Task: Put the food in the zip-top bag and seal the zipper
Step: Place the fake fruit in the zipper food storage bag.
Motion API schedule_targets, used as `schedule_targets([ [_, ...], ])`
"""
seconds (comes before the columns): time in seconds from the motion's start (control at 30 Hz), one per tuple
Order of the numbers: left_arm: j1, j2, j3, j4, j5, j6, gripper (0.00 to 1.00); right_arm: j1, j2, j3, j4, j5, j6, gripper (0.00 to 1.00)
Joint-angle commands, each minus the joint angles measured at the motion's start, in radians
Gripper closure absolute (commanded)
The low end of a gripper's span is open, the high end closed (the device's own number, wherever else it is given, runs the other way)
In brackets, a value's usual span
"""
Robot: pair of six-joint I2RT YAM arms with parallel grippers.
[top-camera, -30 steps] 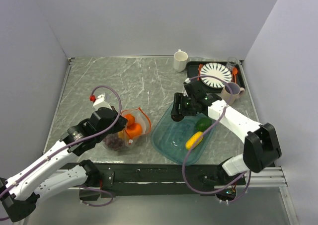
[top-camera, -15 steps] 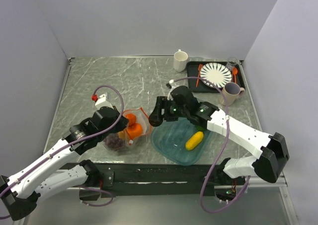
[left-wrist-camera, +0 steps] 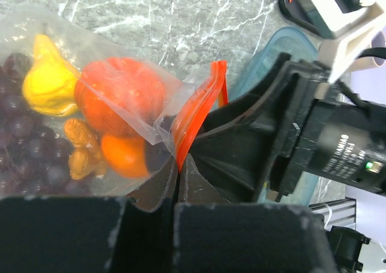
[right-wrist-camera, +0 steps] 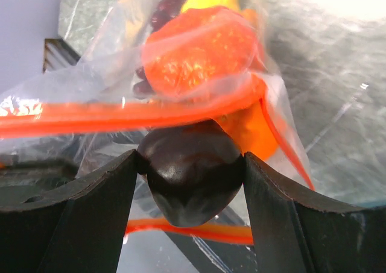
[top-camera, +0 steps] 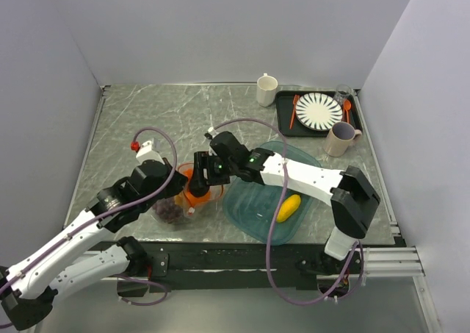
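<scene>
Right now the right gripper clamps the dark plum between its two fingers, at the mouth of the zip-top bag. One run of the zipper crosses just beyond the fingertips. The left gripper pinches the zipper's edge between its closed fingers. Beyond those fingertips, inside the bag, lie an orange round, a yellow piece and grapes.

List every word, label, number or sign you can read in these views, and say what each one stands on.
White print on the black housing of the right arm's wrist, left wrist view: several short lines, too small and blurred to read.
Zip-top bag: no text.
Striped plate: no text, only a striped pattern.
Nothing else in any view carries legible writing.
</scene>
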Motion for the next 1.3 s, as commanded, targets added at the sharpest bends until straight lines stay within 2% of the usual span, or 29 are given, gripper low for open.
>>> schedule_targets([
  [0.0, 0.003, -0.025, 0.029, 0.013, -0.020, -0.007, 0.99, 0.015, -0.007, 0.055, 0.084, -0.086, -0.010, 0.46],
  [0.2, 0.003, -0.037, 0.027, 0.007, -0.047, -0.028, 0.99, 0.045, 0.024, 0.072, 0.086, -0.180, -0.055, 0.30],
  [0.43, 0.003, -0.069, 0.026, -0.012, -0.074, -0.039, 0.99, 0.049, -0.016, 0.061, 0.024, -0.143, -0.124, 0.19],
  [0.53, 0.003, -0.068, 0.032, -0.019, -0.079, -0.042, 0.99, 0.046, -0.044, 0.063, -0.005, -0.108, -0.134, 0.09],
  [0.67, 0.003, -0.068, 0.033, -0.016, -0.077, -0.039, 0.99, 0.041, -0.073, 0.057, -0.026, -0.056, -0.127, 0.04],
  [0.83, 0.003, -0.071, 0.032, -0.027, -0.079, -0.040, 0.99, 0.026, -0.153, 0.009, -0.039, 0.060, -0.092, 0.04],
  [0.9, 0.003, -0.076, 0.030, -0.029, -0.080, -0.040, 0.99, 0.016, -0.176, -0.011, -0.058, 0.074, -0.079, 0.07],
  [0.93, 0.003, -0.076, 0.030, -0.030, -0.083, -0.042, 0.99, 0.015, -0.185, -0.023, -0.057, 0.081, -0.064, 0.13],
  [1.07, 0.003, -0.077, 0.032, -0.035, -0.085, -0.039, 0.99, 0.013, -0.197, -0.067, -0.057, 0.101, -0.039, 0.45],
  [1.1, 0.003, -0.077, 0.033, -0.036, -0.085, -0.040, 0.99, 0.013, -0.191, -0.070, -0.063, 0.098, -0.041, 0.59],
  [1.17, 0.003, -0.077, 0.032, -0.033, -0.083, -0.037, 0.99, 0.015, -0.177, -0.072, -0.065, 0.082, -0.044, 0.70],
  [1.2, 0.003, -0.077, 0.030, -0.035, -0.082, -0.039, 0.99, 0.015, -0.171, -0.071, -0.062, 0.075, -0.047, 0.80],
  [1.27, 0.003, -0.077, 0.029, -0.032, -0.082, -0.039, 0.99, 0.016, -0.147, -0.067, -0.048, 0.052, -0.047, 0.87],
])
